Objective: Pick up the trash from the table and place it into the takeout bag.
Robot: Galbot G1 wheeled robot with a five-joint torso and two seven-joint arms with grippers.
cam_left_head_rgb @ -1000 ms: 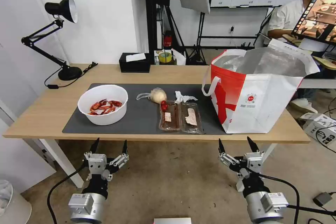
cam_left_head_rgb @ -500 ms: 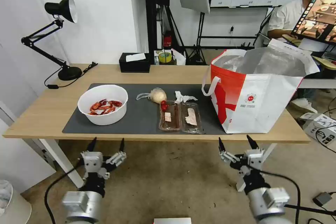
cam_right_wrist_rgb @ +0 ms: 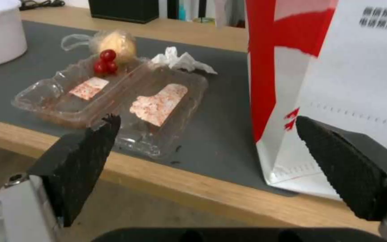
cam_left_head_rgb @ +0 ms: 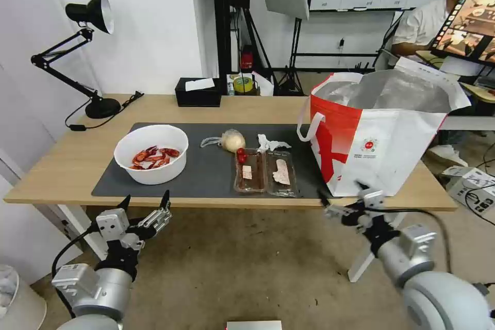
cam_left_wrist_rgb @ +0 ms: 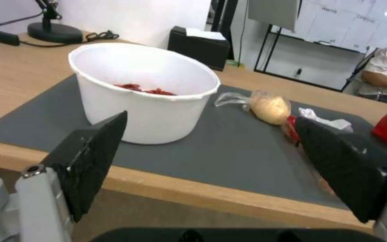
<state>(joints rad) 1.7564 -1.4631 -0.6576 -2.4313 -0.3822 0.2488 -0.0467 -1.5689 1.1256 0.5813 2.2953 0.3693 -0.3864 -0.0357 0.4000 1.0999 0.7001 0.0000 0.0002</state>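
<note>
The right gripper (cam_left_head_rgb: 341,199), jaws spread wide and empty, sits at the table edge; the clear hinged plastic tray (cam_left_head_rgb: 266,172) lies at its eleven o'clock, long axis crosswise, nearer this arm.

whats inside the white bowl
Red crayfish shells lie in the white bowl, a loose pile across its bottom. Anything beneath the shells is covered, and the near wall hides the lowest part from the left wrist view.
</note>
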